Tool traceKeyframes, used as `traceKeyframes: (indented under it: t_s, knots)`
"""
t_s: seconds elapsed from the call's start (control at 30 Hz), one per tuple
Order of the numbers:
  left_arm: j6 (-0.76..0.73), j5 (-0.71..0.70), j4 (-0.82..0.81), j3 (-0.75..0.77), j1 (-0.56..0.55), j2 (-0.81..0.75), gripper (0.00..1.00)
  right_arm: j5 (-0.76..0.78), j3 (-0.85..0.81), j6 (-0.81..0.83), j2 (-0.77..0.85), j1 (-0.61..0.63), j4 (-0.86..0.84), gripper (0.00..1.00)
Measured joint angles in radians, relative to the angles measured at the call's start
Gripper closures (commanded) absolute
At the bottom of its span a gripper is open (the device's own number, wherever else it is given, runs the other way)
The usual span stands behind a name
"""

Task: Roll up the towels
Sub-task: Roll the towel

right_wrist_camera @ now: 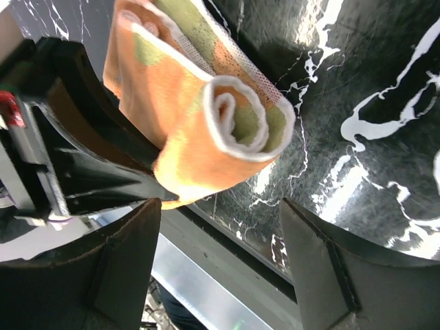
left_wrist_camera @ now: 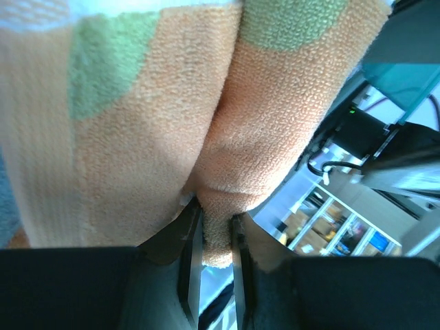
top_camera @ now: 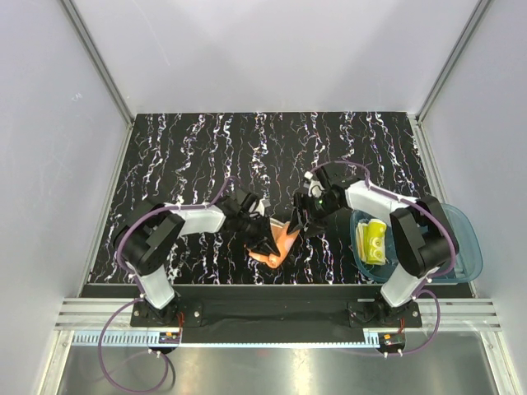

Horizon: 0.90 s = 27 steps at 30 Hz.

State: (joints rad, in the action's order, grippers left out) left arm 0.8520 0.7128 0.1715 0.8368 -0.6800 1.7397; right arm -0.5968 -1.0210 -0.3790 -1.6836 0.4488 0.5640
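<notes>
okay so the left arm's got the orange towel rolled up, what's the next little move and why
Probably bring the right gripper in to close around the free end of the orange towel. The left gripper pinches only one edge of the roll, the spiral end faces the right gripper's open jaws, and the yellow towel already lies in the blue tray.

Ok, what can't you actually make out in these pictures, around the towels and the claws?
- Top external: the right arm covers part of the yellow towel in the blue tray.
- Top external: both claws crowd the orange towel; grip points too small to see.
- Left wrist: orange towel fills the view, hiding the table.
- Right wrist: left claw hides the towel's far side.
</notes>
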Motion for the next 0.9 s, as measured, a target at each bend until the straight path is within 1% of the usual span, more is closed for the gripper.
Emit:
traceKeyframes:
  t_s: [0.2, 0.37, 0.5, 0.63, 0.67, 0.77, 0.8, 0.87, 0.9]
  knots:
    - [0.032, 0.085, -0.077, -0.045, 0.048, 0.023, 0.89, -0.039, 0.071, -0.041, 0.000, 0.000, -0.100, 0.22]
    - [0.035, 0.109, -0.093, -0.047, 0.067, 0.037, 0.89, -0.072, 0.088, -0.072, -0.014, 0.000, -0.195, 0.22]
    - [0.035, 0.131, -0.102, -0.047, 0.076, 0.050, 0.89, -0.082, 0.094, -0.087, -0.050, 0.001, -0.250, 0.24]
    - [0.035, 0.144, -0.106, -0.048, 0.086, 0.055, 0.89, -0.086, 0.109, -0.095, -0.081, 0.001, -0.282, 0.28]
    - [0.035, 0.146, -0.107, -0.049, 0.089, 0.056, 0.89, -0.093, 0.113, -0.101, -0.088, 0.002, -0.291, 0.31]
    - [0.036, 0.151, -0.113, -0.054, 0.095, 0.056, 0.88, -0.107, 0.115, -0.114, -0.103, 0.005, -0.319, 0.35]
    - [0.036, 0.152, -0.113, -0.054, 0.097, 0.056, 0.88, -0.113, 0.116, -0.119, -0.110, 0.006, -0.332, 0.38]
    - [0.035, 0.153, -0.113, -0.054, 0.100, 0.056, 0.88, -0.129, 0.118, -0.131, -0.125, 0.010, -0.360, 0.41]
    - [0.036, 0.154, -0.113, -0.055, 0.100, 0.056, 0.87, -0.136, 0.119, -0.138, -0.132, 0.012, -0.375, 0.47]
